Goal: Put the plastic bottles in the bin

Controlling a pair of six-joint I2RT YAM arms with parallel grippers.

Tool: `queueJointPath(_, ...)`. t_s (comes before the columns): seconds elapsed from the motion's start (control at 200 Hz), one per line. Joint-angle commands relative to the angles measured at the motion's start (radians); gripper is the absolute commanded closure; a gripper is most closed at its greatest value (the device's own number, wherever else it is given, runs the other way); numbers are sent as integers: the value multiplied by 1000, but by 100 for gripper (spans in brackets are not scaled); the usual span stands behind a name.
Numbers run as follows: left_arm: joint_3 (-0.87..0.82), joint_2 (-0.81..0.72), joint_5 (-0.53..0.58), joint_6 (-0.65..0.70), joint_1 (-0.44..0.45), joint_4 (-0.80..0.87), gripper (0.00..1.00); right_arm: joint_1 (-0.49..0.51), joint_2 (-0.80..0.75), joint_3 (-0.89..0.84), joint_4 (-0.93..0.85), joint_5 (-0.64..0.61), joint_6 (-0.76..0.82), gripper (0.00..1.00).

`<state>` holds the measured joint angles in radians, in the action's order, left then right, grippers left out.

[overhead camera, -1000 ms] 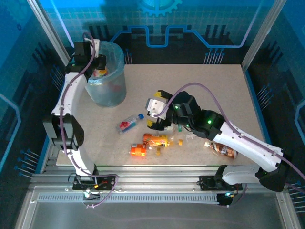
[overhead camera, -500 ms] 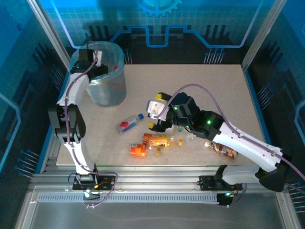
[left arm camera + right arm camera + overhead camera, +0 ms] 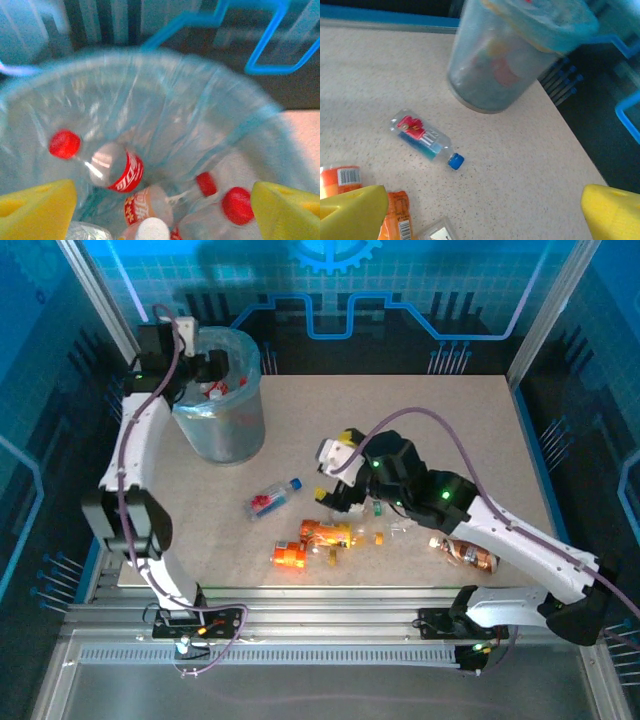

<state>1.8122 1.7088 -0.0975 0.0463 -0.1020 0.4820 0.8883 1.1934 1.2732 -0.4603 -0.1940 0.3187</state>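
Ahead of right fingers (image 3: 352,210), spread wide | blue-capped bottle (image 3: 422,137) looks light, crushable, I'd grab mid-label | left fingers (image 3: 35,207) apart above bin (image 3: 165,95)

The pale, speckled surface (image 3: 450,430) has the bin (image 3: 222,425) standing at its far left corner. A blue-capped bottle (image 3: 273,497) lies on its side near the middle. An orange bottle (image 3: 325,533) and a second orange bottle (image 3: 291,556) lie close together nearer the front. A brown bottle (image 3: 468,555) lies off to the right.
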Motion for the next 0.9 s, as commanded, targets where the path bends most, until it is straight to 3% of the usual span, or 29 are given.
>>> queueJointPath(0.0,25,-148,-64,-45,-3,-58,10,-103,-27,101,-62,-41,-274,0)
queueJointPath(0.09,5,-228,-65,-34,38,-71,11,-226,-1,173,-205,-16,-441,0)
queueJointPath(0.22,-17,-309,-22,51,179,-62,11,-401,16,207,-358,57,-589,0)
queueJointPath(0.37,-50,-353,-2,117,384,-57,12,-590,-35,109,-395,125,-644,0)
queueJointPath(0.515,-108,-358,48,214,603,-69,12,-733,-92,-10,-382,247,-514,1)
queueJointPath(0.575,-171,-365,78,265,701,-112,12,-803,-109,-62,-370,203,-615,5)
queueJointPath(0.635,-240,-370,103,315,792,-169,12,-881,-119,-113,-361,258,-751,6)
queueJointPath(0.75,-322,-357,139,354,920,-244,11,-900,-130,-230,-360,240,-1026,10)
queueJointPath(0.89,-380,-346,150,345,983,-269,11,-821,-132,-365,-331,228,-1207,12)
